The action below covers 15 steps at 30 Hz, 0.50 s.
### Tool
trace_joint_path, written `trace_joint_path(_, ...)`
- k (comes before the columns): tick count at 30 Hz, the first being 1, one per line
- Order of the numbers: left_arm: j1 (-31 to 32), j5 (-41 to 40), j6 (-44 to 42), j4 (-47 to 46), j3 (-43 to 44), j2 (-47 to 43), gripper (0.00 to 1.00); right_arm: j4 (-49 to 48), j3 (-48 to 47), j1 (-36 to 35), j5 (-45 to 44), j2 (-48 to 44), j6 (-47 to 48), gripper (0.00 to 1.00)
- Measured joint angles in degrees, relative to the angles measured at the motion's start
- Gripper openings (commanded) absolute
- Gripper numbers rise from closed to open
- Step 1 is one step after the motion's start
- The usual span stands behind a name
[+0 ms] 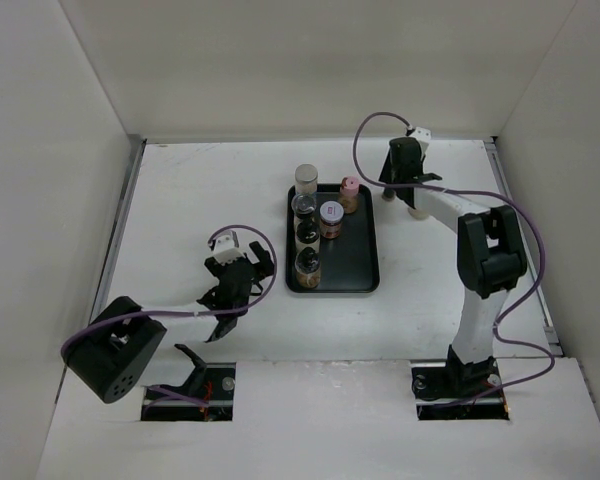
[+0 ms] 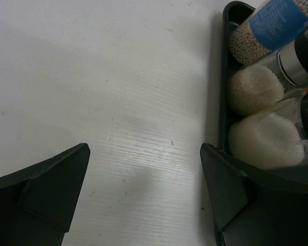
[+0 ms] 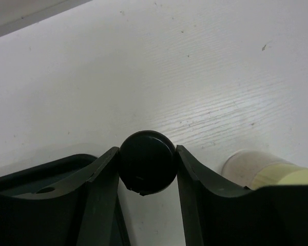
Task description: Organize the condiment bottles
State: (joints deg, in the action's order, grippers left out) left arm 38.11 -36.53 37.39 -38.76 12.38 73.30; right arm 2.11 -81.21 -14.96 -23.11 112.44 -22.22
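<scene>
Well, most of the condiment bottles (image 1: 318,222) are standing on the black tray (image 1: 358,258) in the middle of the white table (image 1: 180,190). A grey-capped jar (image 1: 306,178) sits at the tray's far left corner. Nearer than that, three black-capped bottles (image 1: 307,233) run in a line down the left side. A pink-capped bottle (image 1: 350,190) stands toward the far right, with a purple-and-white-capped jar (image 1: 331,214) just near of it.

The right gripper (image 3: 146,148) is off the tray's far right corner, over bare table, with its jaws closed tight on the round top of a dark-capped bottle (image 3: 146,165). Just to the right of its right finger there is a yellow-capped bottle (image 3: 256,170) with a pale body. I cannot tell whether that one is upright or lying down.

The left gripper (image 2: 143,147) is left of the tray, low over the table, with its jaws spread wide and nothing between them. Its right finger is just beside the tray's left rim, and the bottles show past it.
</scene>
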Motion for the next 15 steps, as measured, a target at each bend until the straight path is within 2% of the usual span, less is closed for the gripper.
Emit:
trace_joint_path(1,-0.2,0.1,0.2,0.0,0.0,0.2,1.0,0.0,0.0,0.0,0.0,0.0,0.1,0.37)
trace_joint_path(4,-0.9,0.2,0.6,0.0,0.0,0.3,1.0,-1.7,3.5,-0.1,-0.3,-2.3,0.3,0.36)
trace_joint_path(8,-1.4,0.5,1.0,0.0,0.0,0.3,1.0,-1.7,13.1,-2.3,-1.0,-11.7,0.2,0.37)
trace_joint_path(12,-1.4,1.3,1.4,0.0,0.0,0.2,1.0,-2.4,18.9,-9.4,-1.5,-21.2,-0.3,0.38)
trace_joint_path(15,-1.4,1.8,1.7,0.0,0.0,0.0,1.0,-4.0,21.1,-16.5,-1.5,-24.6,-0.9,0.39)
